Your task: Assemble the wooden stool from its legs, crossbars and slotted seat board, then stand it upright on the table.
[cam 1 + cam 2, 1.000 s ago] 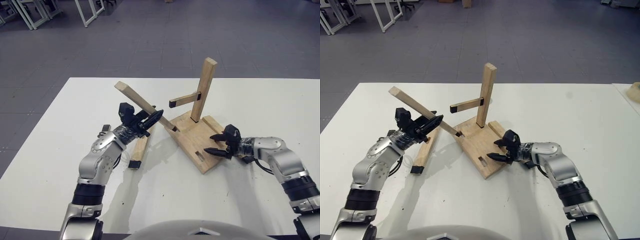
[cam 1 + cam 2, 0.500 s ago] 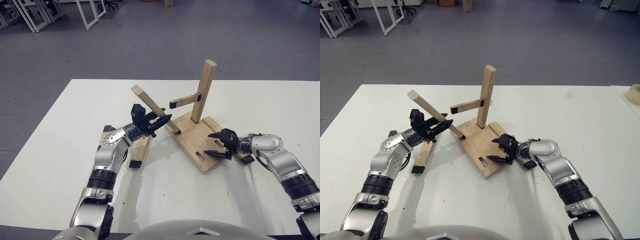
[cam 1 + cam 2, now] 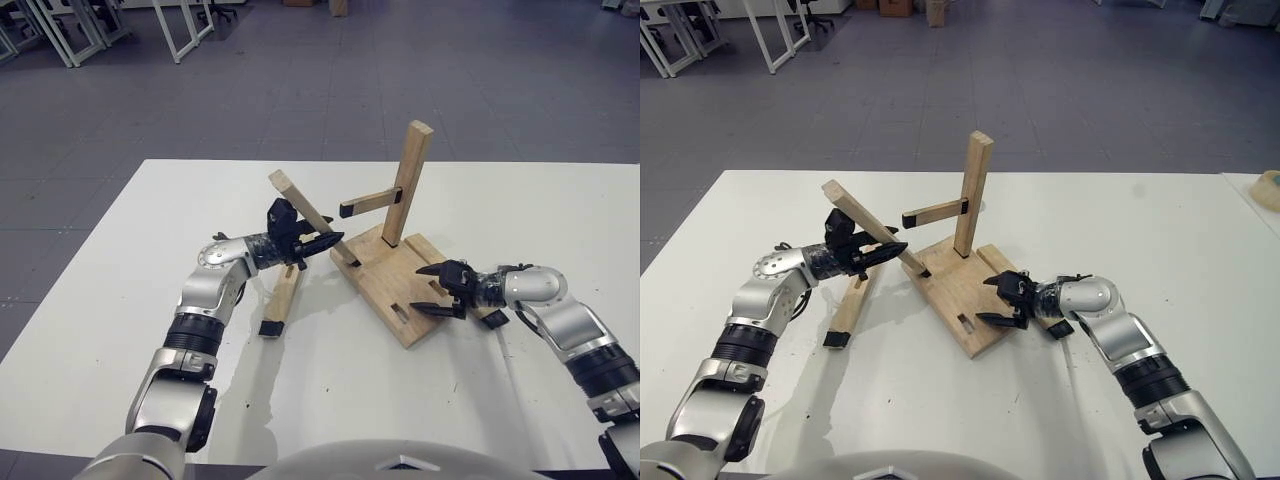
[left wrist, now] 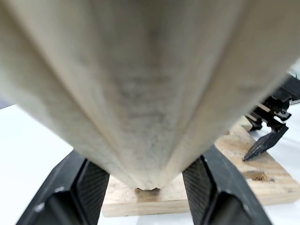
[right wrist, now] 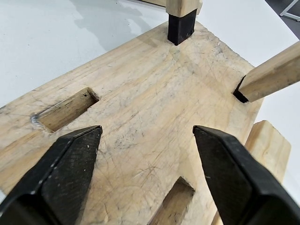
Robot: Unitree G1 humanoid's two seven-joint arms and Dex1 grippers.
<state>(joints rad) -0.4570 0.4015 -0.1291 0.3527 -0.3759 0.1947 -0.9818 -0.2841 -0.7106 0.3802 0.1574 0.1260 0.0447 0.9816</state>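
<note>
Clamping a pale, black-tipped leg (image 3: 300, 212) in the left gripper (image 3: 322, 243), held it tilted, lower tip at the edge of the slotted seat board (image 3: 385, 285); hovered the right gripper (image 3: 432, 290) over the board's near end, jaws wide, gripping nothing; noted the scuffed board lying mid-table (image 3: 120, 300), one leg (image 3: 408, 180) upright in it, a crossbar (image 3: 368, 203) jutting left; another leg (image 3: 280, 298) flat beside.
</note>
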